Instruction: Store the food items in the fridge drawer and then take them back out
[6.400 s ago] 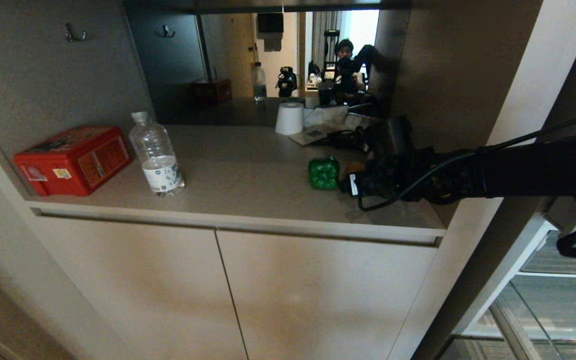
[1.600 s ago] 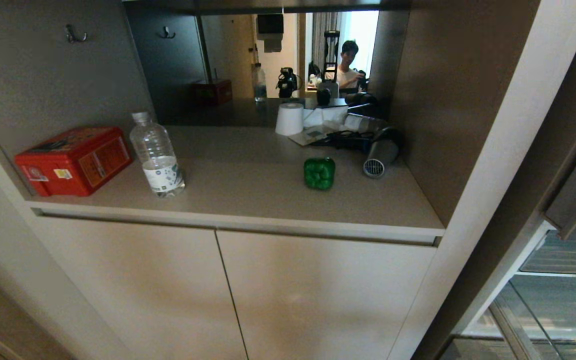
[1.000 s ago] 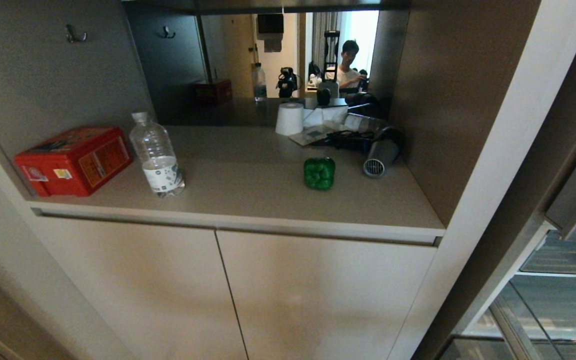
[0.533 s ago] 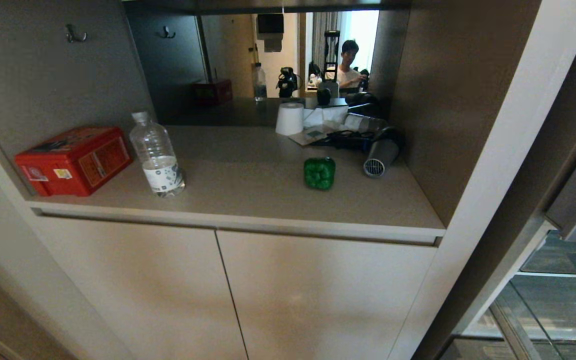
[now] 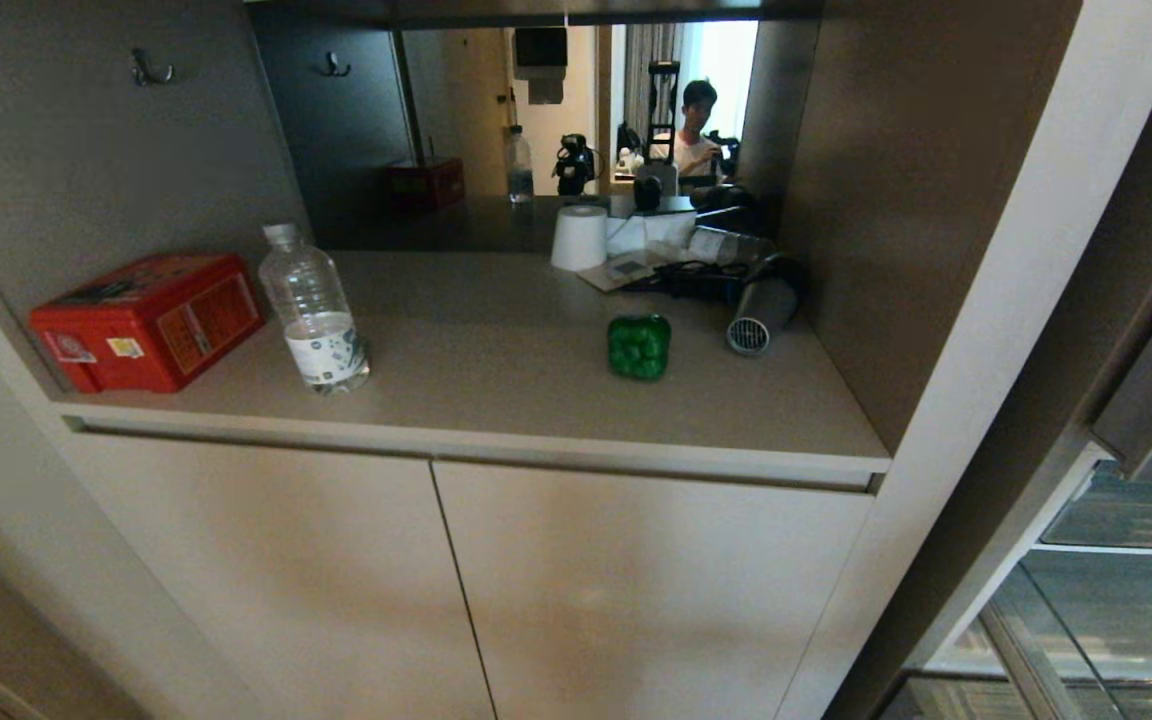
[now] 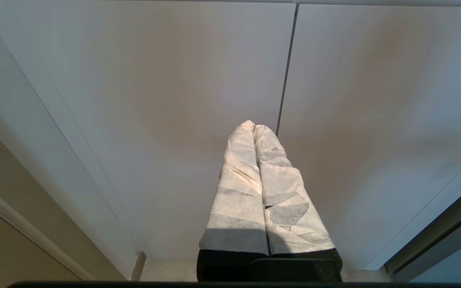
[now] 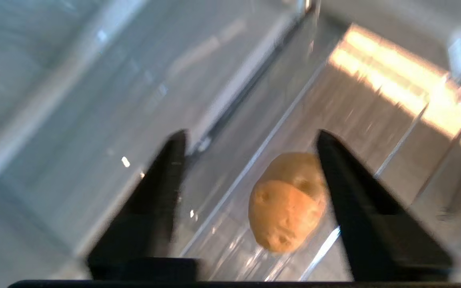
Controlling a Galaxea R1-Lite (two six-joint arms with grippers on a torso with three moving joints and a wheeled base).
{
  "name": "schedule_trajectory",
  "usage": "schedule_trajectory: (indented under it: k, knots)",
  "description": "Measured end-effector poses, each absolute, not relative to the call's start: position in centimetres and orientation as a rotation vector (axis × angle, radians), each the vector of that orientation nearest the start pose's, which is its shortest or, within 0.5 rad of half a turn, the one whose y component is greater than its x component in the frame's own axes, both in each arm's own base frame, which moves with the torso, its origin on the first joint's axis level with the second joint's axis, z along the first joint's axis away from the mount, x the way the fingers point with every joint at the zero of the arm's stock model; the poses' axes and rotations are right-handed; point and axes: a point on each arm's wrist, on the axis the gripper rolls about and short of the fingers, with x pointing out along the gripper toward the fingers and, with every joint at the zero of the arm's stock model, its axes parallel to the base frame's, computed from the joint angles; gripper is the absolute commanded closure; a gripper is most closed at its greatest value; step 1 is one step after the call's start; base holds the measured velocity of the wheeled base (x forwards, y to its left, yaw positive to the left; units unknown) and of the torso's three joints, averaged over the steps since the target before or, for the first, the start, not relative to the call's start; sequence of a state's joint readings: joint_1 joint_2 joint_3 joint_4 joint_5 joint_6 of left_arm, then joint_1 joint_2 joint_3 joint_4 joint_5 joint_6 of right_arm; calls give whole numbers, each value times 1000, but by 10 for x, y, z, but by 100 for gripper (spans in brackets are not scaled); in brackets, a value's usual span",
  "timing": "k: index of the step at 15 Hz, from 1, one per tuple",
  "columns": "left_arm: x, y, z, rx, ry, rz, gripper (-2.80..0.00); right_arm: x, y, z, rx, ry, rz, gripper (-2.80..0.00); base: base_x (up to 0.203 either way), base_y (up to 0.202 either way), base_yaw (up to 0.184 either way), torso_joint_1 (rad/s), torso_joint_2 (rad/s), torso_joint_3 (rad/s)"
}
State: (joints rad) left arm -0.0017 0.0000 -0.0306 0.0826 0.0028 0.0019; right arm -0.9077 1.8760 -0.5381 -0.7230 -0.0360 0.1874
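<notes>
The tan-brown potato [image 7: 286,202] lies in the clear fridge drawer [image 7: 214,240], on its ribbed bottom behind the transparent front lip. My right gripper [image 7: 250,136] hangs over it, open; the potato sits close to one dark finger [image 7: 358,200] with a wide gap to the other. The dark-green bell pepper [image 5: 639,346] stands on the beige counter [image 5: 496,400], right of centre. Neither arm shows in the head view. My left gripper [image 6: 251,125], its fingers wrapped in white tape, is shut and empty, parked in front of the pale cabinet doors [image 6: 154,100].
On the counter are a red box [image 5: 146,318], a clear water bottle [image 5: 314,310], a white paper roll [image 5: 579,237] and a grey hair dryer [image 5: 756,315]. A mirror behind reflects a seated person. Glass fridge shelves [image 5: 1106,590] show at the lower right.
The right arm, which reached over the counter beside the pepper several seconds ago, has left the head view. The counter scene has stayed the same over the last second.
</notes>
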Motion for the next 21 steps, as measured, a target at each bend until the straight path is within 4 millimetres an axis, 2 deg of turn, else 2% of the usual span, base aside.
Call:
schedule_trajectory:
  k: [2, 5, 8, 13, 17, 19, 21]
  knots:
    - [-25, 0, 75, 2, 52, 1, 0, 166, -212, 96, 413, 430, -952, 0, 0, 0, 0, 0, 0, 0]
    - [-25, 0, 75, 2, 52, 1, 0, 141, -178, 124, 373, 345, -911, 0, 0, 0, 0, 0, 0, 0]
    - [-25, 0, 75, 2, 52, 1, 0, 120, -138, 137, 339, 313, -837, 0, 0, 0, 0, 0, 0, 0]
    - [-25, 0, 75, 2, 52, 1, 0, 111, -59, 129, 268, 377, -449, 0, 0, 0, 0, 0, 0, 0]
    - [-25, 0, 75, 2, 52, 1, 0, 97, -5, 121, 179, 381, -15, 0, 0, 0, 0, 0, 0, 0]
    - [-25, 0, 75, 2, 52, 1, 0, 89, 19, 125, 152, 365, 240, 0, 0, 0, 0, 0, 0, 0]
    - [-25, 0, 75, 2, 52, 1, 0, 86, 41, 137, 160, 344, 468, 0, 0, 0, 0, 0, 0, 0]
